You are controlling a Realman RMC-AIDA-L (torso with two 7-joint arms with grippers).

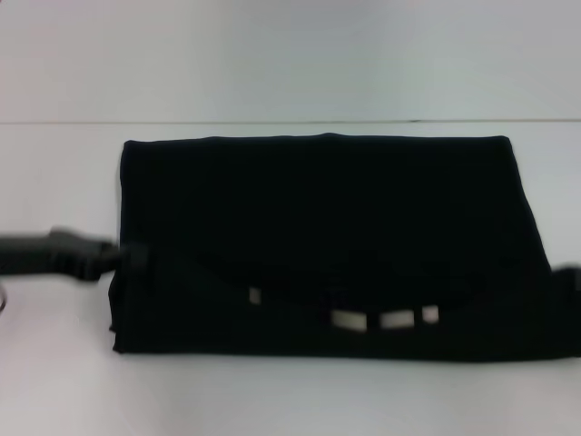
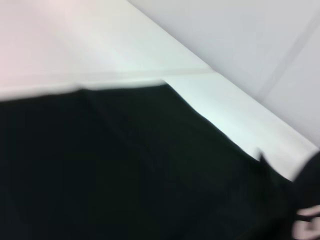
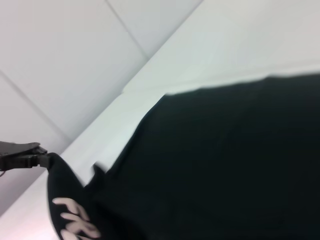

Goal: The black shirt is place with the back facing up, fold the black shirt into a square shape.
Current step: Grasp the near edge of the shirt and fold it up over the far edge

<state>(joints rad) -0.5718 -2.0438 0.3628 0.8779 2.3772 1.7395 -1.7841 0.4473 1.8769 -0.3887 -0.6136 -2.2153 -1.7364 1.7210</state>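
While the black shirt lies on the white bench as a wide rectangle, not yet square, left tool pinches its left edge; right tool pinches its right edge.

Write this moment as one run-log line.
Soft matte black shirt: folded wide on white table | left gripper: at its left edge | right gripper: at right edge

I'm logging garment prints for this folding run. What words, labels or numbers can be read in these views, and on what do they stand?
"FR": pale letters on a lifted fold of the soft matte black shirt, right wrist view; the rest runs out of view.
Pale marks along the shirt's near fold, head view: too blurred to read.
Pale mark at the left wrist view's edge: unreadable.
Nothing else carries text.
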